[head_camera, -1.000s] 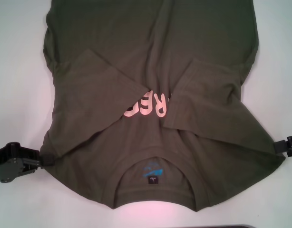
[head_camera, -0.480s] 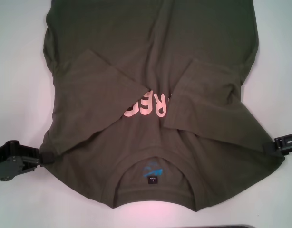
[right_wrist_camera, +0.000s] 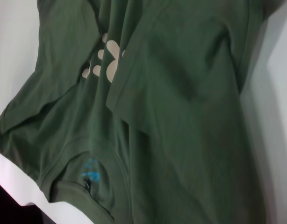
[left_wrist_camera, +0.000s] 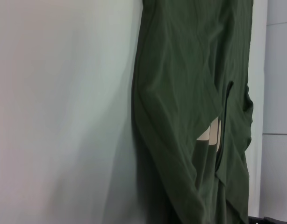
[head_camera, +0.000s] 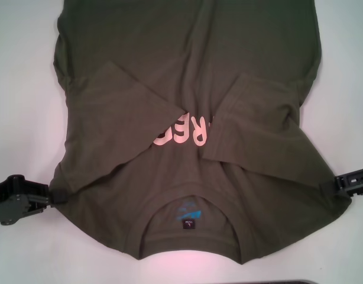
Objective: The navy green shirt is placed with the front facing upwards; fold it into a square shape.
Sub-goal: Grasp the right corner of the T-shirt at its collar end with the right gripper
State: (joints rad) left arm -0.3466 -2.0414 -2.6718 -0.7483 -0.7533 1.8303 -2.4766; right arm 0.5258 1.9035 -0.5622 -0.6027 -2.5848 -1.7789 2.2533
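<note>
The navy green shirt point(head_camera: 187, 65) lies flat on the white table point(head_camera: 22, 89), collar toward me. Both short sleeves are folded in over the chest, partly covering the pale pink lettering point(head_camera: 182, 135). The blue neck label point(head_camera: 189, 212) shows inside the collar. My left gripper point(head_camera: 57, 194) is at the shirt's left shoulder edge, shut on the fabric. At the right shoulder edge my right gripper point(head_camera: 330, 184) touches the cloth. The left wrist view shows the shirt point(left_wrist_camera: 181, 93) edge-on, and the right wrist view shows the shirt point(right_wrist_camera: 181, 116) with its folded sleeve and collar.
White table surface surrounds the shirt on both sides. A thin dark strip point(head_camera: 276, 282) runs along the near edge of the head view. The far hem of the shirt runs out of view.
My right gripper has moved inward to the shirt's right shoulder, and that corner has shifted slightly. The left gripper has stayed still at the left shoulder.
</note>
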